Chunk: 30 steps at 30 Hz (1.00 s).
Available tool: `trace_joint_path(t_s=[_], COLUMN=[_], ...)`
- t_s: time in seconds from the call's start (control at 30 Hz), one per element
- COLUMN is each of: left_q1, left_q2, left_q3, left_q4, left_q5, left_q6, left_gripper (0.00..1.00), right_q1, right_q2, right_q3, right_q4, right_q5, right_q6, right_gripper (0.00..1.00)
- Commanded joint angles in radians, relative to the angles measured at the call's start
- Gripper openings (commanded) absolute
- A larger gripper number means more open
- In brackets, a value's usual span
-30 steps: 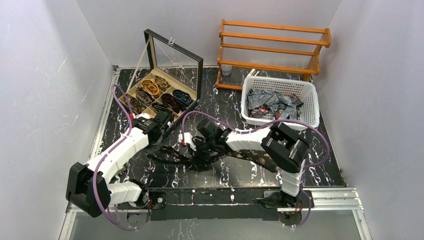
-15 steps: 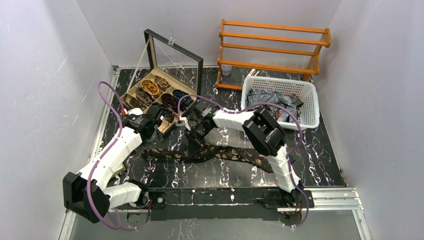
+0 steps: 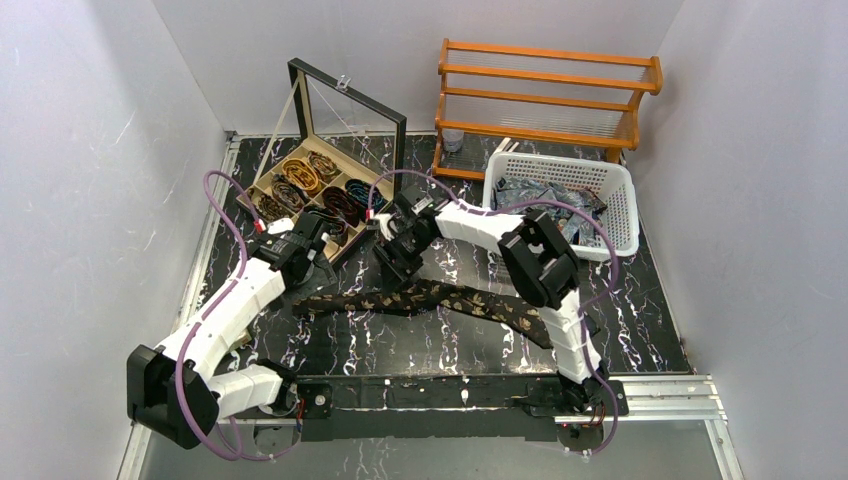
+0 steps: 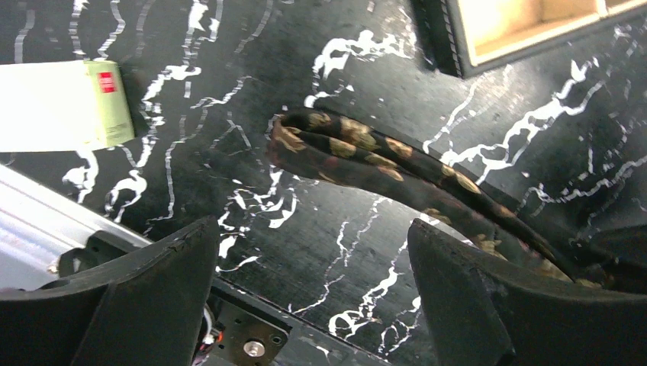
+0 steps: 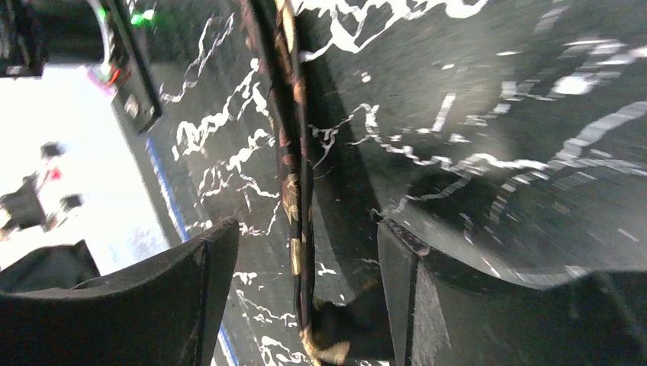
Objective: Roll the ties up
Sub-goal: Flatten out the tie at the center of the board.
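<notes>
A: Top cam first. How many ties loose on the table (image 3: 650,340)?
B: One. Dark tie (image 3: 440,297) w/ gold spots, unrolled, stretched left-to-right across the near half.
A: Rest of them?
B: One tie box (image 3: 273,168) back-left, lid up. At least six rolled ties (image 3: 298,176) showed in its compartments; an arm hid the near corner, so no exact count. One white basket (image 3: 622,220) back-right w/ a crumpled heap of ties (image 3: 545,205), which I couldn't count. One wooden rack (image 3: 548,95) behind it.
A: Arms?
B: Two. Left gripper (image 3: 310,255) sat by the box's near corner, over the dark tie's left end. Right gripper (image 3: 390,262) was above that tie approx. mid-length. Jaws weren't readable from up there.
A: Left wrist cam?
B: Both fingers (image 4: 145,297) were spread wide, w/ nothing held between them. The folded end of the dark tie lay on the table ahead, apart from the fingers. One white-and-green card (image 4: 69,103) top-left, box corner top-right.
A: Right wrist?
B: Blurry. Its two fingers (image 5: 160,297) stood well apart. The dark tie ran lengthwise through the gap, down on the table, w/ no pinch on it that I could see.
</notes>
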Motion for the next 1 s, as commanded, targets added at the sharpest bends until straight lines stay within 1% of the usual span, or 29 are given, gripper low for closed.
trace_joint_path(t_s=[0.0, 0.1, 0.17, 0.2, 0.27, 0.3, 0.33, 0.37, 0.43, 0.47, 0.57, 0.63, 0.7, 0.77, 0.87, 0.93, 0.97], left_q1=[0.006, 0.006, 0.006, 0.006, 0.006, 0.006, 0.006, 0.006, 0.006, 0.006, 0.005, 0.004, 0.004, 0.004, 0.004, 0.004, 0.004], left_q2=[-0.04, -0.067, -0.106, -0.121, -0.15, -0.158, -0.161, -0.158, -0.137, -0.127, -0.123, -0.119, -0.111, -0.102, -0.096, -0.097, -0.097], left_q3=[-0.032, -0.062, -0.1, -0.117, -0.147, -0.159, -0.166, -0.168, -0.157, -0.151, -0.16, -0.173, -0.185, -0.197, -0.2, -0.195, -0.192], left_q4=[0.112, 0.16, 0.207, 0.228, 0.269, 0.291, 0.313, 0.327, 0.334, 0.338, 0.36, 0.389, 0.405, 0.418, 0.419, 0.418, 0.419], left_q5=[0.12, 0.169, 0.218, 0.24, 0.273, 0.291, 0.313, 0.326, 0.357, 0.382, 0.437, 0.473, 0.479, 0.481, 0.464, 0.46, 0.46], left_q6=[0.078, 0.103, 0.115, 0.116, 0.113, 0.114, 0.115, 0.118, 0.132, 0.147, 0.172, 0.177, 0.161, 0.15, 0.141, 0.141, 0.143], left_gripper=[0.9, 0.9, 0.9, 0.9, 0.9, 0.9, 0.89, 0.89, 0.87, 0.86, 0.85, 0.85, 0.84, 0.84, 0.84, 0.84, 0.84], right_q1=[-0.022, -0.056, -0.062, -0.063, -0.064, -0.064, -0.064, -0.064, -0.065, -0.065, -0.082, -0.085, -0.087, -0.089, -0.096, -0.117, -0.131], right_q2=[-0.228, -0.372, -0.495, -0.559, -0.676, -0.722, -0.748, -0.759, -0.728, -0.702, -0.617, -0.605, -0.636, -0.706, -0.839, -0.92, -0.953], right_q3=[-0.02, -0.192, -0.347, -0.444, -0.623, -0.693, -0.73, -0.75, -0.743, -0.697, -0.568, -0.539, -0.568, -0.626, -0.746, -0.812, -0.845], right_q4=[0.077, 0.149, 0.214, 0.272, 0.423, 0.494, 0.534, 0.558, 0.57, 0.532, 0.353, 0.286, 0.266, 0.258, 0.247, 0.205, 0.18], right_q5=[0.311, 0.445, 0.461, 0.464, 0.446, 0.423, 0.366, 0.345, 0.353, 0.377, 0.405, 0.46, 0.499, 0.555, 0.68, 0.744, 0.776], right_q6=[0.09, 0.141, 0.109, 0.085, 0.017, -0.038, -0.106, -0.175, -0.215, -0.197, -0.079, 0.062, 0.212, 0.352, 0.514, 0.619, 0.657], right_gripper=[0.76, 0.77, 0.78, 0.83, 0.98, 0.99, 0.99, 0.99, 0.99, 0.99, 0.9, 0.82, 0.8, 0.81, 0.8, 0.8, 0.82])
